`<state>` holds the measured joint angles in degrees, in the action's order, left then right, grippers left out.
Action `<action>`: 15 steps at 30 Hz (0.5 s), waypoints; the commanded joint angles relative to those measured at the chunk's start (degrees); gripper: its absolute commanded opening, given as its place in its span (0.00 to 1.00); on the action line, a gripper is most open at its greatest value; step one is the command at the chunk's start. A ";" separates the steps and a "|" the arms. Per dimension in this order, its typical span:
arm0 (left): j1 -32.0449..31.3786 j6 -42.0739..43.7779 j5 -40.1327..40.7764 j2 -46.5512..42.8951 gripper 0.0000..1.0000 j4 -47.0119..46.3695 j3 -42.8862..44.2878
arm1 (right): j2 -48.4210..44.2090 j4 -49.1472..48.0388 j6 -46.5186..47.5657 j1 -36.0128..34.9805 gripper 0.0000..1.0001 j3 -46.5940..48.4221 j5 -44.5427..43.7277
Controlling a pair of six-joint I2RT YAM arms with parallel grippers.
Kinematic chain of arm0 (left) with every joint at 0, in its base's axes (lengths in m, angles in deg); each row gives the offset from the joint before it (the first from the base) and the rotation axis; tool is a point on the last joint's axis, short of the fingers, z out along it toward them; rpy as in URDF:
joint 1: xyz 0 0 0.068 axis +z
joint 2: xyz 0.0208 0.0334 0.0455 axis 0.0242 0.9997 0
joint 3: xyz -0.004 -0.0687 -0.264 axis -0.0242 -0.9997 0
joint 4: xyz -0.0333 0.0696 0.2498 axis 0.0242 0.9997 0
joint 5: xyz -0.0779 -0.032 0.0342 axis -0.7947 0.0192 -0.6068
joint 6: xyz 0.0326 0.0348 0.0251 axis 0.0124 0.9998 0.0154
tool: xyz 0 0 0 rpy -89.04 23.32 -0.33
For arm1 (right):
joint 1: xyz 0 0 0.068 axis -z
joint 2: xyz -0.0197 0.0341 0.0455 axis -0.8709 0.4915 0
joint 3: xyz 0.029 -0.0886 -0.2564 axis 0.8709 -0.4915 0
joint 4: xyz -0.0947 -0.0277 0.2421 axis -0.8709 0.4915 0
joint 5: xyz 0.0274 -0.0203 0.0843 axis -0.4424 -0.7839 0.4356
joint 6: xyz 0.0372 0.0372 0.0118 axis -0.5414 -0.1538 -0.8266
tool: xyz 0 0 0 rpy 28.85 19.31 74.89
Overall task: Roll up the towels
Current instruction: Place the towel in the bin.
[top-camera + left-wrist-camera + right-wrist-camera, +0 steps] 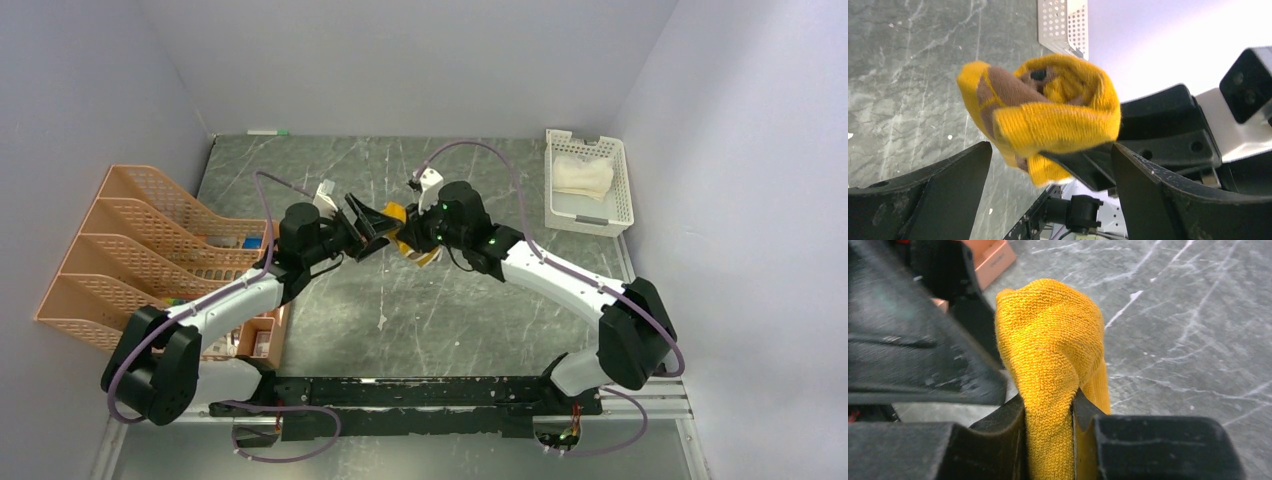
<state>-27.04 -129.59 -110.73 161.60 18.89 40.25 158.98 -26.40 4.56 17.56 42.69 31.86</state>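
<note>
Two towels show from above. The cream towel (pixel 583 175) lies bunched in the white basket (pixel 627 180) at two o'clock. I cannot tell if it is a neat roll. The brown and yellow towel (pixel 399 213) is up in the air over the middle of the worktop (pixel 450 320), between the left claw (pixel 365 228) and the right claw (pixel 418 248). The orange rack (pixel 150 250) stands at nine o'clock.

From the left wrist, the brown and yellow towel is a round, loose bundle, wound on itself, with a little hole at twelve o'clock. A black finger of the right claw pinches it from five o'clock. The left claw is spread wide, one finger at seven o'clock and one at four o'clock, and holds nothing.

From the right wrist, the right claw is squeezed tight on the yellow cloth, which sticks up toward twelve o'clock.

I think this towel is mostly rolled but not yet put down. It likely needs a resting place, maybe the basket.
</note>
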 commanded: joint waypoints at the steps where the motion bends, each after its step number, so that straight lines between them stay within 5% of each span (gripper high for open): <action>1: -1.05 0.20 4.79 0.73 1.00 1.76 3.08 | -1.07 -0.59 1.02 -3.41 0.00 2.03 7.57; 15: -2.81 -1.29 10.73 0.45 1.00 1.99 4.32 | 0.74 1.95 1.56 -7.10 0.00 5.42 13.65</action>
<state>-29.10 -130.18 -102.32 161.91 22.08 42.85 159.62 -23.80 5.80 11.81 46.54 41.98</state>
